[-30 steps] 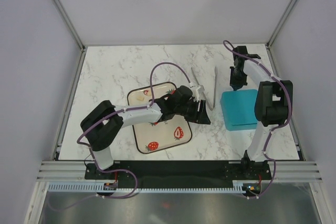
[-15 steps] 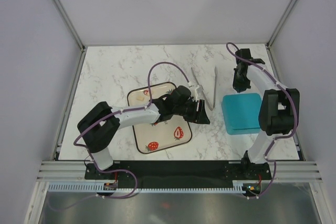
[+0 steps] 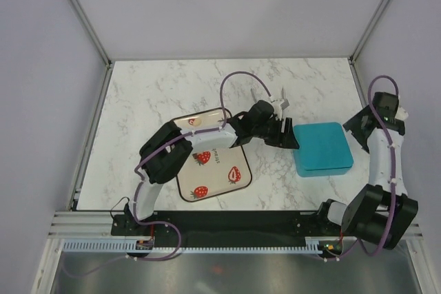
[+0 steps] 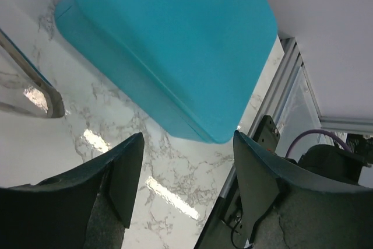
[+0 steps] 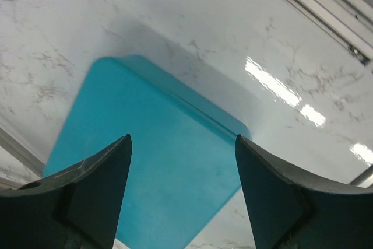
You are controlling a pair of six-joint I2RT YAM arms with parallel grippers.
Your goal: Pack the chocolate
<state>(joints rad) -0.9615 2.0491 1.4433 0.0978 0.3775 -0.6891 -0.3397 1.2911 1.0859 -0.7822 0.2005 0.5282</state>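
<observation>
No words or numbers can be read in any view. The flat cream tray with red strawberry pictures (image 3: 215,182) has a tiny dark line of print between its strawberries. It is too small to read from the top view.
</observation>
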